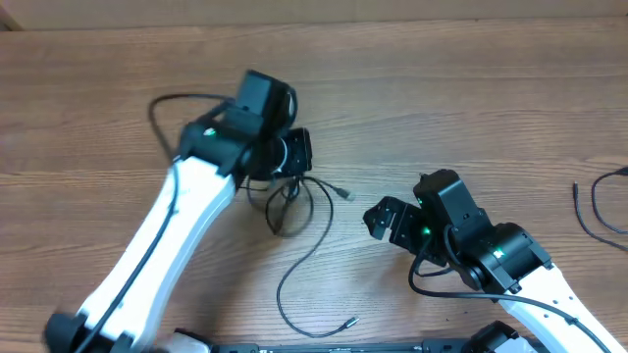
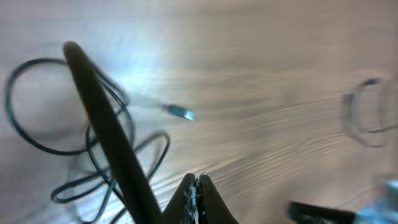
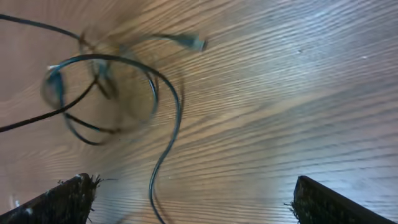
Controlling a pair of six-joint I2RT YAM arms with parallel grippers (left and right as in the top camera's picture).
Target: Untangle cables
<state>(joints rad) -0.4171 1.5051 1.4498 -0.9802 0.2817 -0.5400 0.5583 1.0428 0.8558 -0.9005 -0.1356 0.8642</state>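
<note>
A: Overhead first. Surface?
B: Brown wood-grain table (image 1: 471, 88), filling the view edge to edge.
A: And lying on it?
B: Black cables (image 1: 289, 201) in a loose tangle just left of a silver plug (image 1: 341, 193), with one strand trailing away below that plug to a second plug end (image 1: 348, 321). Another loop farther left, the left arm's own cable, running over the white arm (image 1: 167, 226). Left pincer (image 1: 294, 162) up and left of the silver plug, over the top of the tangle and covering part of it. Right pincer (image 1: 385, 224) right of the plug, apart from it, spread wide with nothing between. Lone cord (image 1: 594, 201) far right of the plug, near the table's edge.
A: Left wrist view?
B: Same wood, blurred. Fingers (image 2: 186, 199) pressed together below the plug: closed. Cannot tell about any strand pinched there. Black loops left of the plug, crossed by a thick dark band (image 2: 106, 124) close to the lens and hiding part of them. Faint smeared loop far right of the plug.
A: Right wrist?
B: Slanting grain. Plug near the top, loops smeared left of and under it, one strand curving down from there to the bottom edge. Right pincer's two fingers low on either side of the plug, well apart, open, touching no cord.
</note>
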